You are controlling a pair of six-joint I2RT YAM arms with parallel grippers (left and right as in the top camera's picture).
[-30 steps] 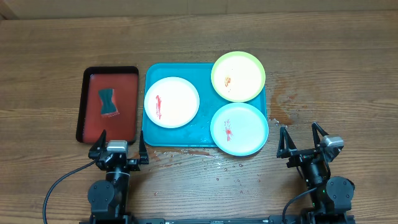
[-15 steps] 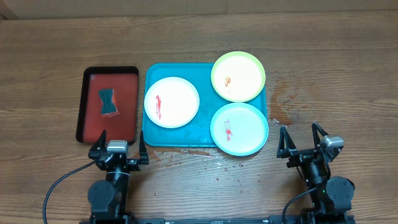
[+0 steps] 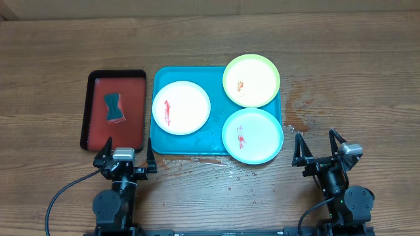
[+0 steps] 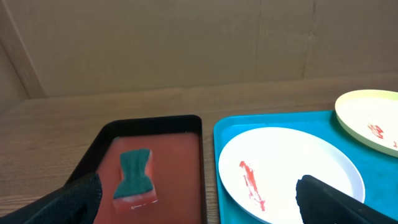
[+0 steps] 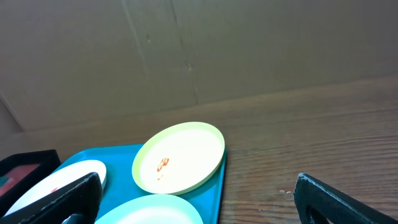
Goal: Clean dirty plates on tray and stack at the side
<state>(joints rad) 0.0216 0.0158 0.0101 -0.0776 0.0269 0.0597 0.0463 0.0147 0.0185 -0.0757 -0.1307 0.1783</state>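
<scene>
The turquoise tray (image 3: 162, 139) holds three plates. The white plate (image 3: 182, 107) sits at its left with a red smear. The yellow-green plate (image 3: 251, 80) overhangs the back right corner. The light blue plate (image 3: 252, 136) sits front right. My left gripper (image 3: 125, 156) is open and empty at the near edge, below the tray's left corner. My right gripper (image 3: 319, 149) is open and empty above the table right of the tray. The left wrist view shows the white plate (image 4: 292, 168) and tray (image 4: 224, 134). The right wrist view shows the yellow-green plate (image 5: 180, 157) and the light blue plate (image 5: 155, 210).
A dark red tray with a black rim (image 3: 95, 128) lies left of the turquoise tray. A teal sponge (image 3: 115, 107) lies in it; it also shows in the left wrist view (image 4: 135, 174). Wet spots mark the wood (image 3: 292, 111) right of the tray.
</scene>
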